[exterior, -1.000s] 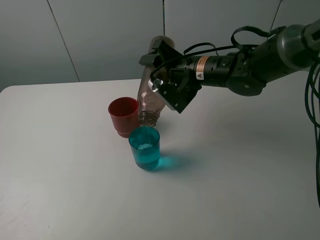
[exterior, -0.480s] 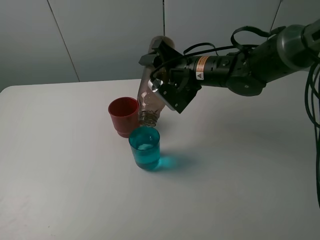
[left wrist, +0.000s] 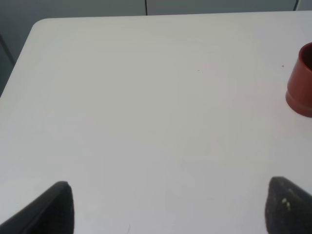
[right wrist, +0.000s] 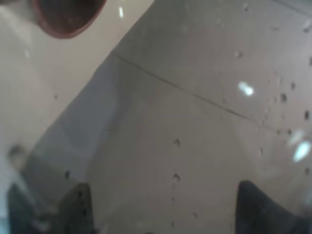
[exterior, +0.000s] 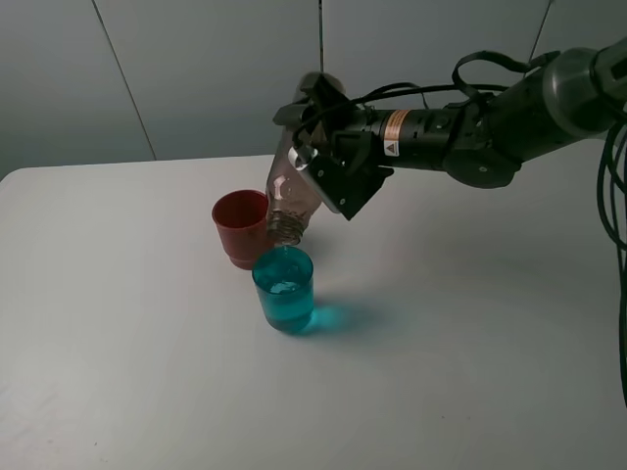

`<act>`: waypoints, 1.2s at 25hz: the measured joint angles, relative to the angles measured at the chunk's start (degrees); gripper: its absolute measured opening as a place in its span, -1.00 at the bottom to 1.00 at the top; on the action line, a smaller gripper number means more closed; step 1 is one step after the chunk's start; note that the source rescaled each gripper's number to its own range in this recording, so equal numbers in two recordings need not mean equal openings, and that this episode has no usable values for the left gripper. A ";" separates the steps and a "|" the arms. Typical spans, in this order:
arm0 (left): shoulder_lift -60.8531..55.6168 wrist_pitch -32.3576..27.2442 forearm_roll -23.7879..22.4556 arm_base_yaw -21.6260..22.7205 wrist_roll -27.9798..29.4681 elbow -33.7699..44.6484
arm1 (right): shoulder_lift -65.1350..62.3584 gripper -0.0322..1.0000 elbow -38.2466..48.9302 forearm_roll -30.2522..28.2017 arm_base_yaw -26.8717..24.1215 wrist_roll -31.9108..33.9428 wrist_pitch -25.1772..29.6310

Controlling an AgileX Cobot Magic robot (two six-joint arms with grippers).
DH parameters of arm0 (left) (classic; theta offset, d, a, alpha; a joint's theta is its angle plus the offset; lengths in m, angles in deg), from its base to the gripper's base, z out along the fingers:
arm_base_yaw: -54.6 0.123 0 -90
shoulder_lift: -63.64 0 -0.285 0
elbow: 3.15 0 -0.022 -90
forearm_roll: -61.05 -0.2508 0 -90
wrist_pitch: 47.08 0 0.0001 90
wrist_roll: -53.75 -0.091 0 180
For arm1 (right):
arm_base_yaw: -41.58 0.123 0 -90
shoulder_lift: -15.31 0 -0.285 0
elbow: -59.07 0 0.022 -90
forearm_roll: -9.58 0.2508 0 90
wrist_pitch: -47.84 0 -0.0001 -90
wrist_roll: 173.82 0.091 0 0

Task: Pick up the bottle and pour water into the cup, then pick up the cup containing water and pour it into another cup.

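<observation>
Exterior high view: the right fingers (exterior: 345, 188) pinch the smoky bottle (exterior: 286, 196) around its body. The bottle is tipped steeply neck-down, its mouth just above the rim of the teal cup (exterior: 284, 286), which appears to hold water. The red cup (exterior: 241, 227) stands just beside the teal one on the surface (exterior: 441, 343). The step in hand is judged to be the pour. Centre the mouth over the teal rim, change tilt slowly, and right the bottle before the level nears the rim — the red cup is close enough to catch stray water. The left fingers (left wrist: 56, 207) are spread, holding nothing.
</observation>
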 joint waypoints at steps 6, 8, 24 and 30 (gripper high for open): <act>0.00 0.00 0.00 0.00 0.15 0.00 | -0.12 -0.93 0.00 1.64 0.00 15.55 0.11; 0.00 0.00 0.00 0.00 0.15 0.00 | -0.12 -0.93 0.00 2.37 -0.11 22.79 0.11; 0.00 0.00 0.00 0.00 0.15 0.00 | 0.35 -0.93 0.00 4.19 -13.31 90.90 0.46; 0.00 0.00 0.00 0.00 0.15 0.00 | 3.49 -0.93 0.00 4.43 -17.99 93.93 -0.73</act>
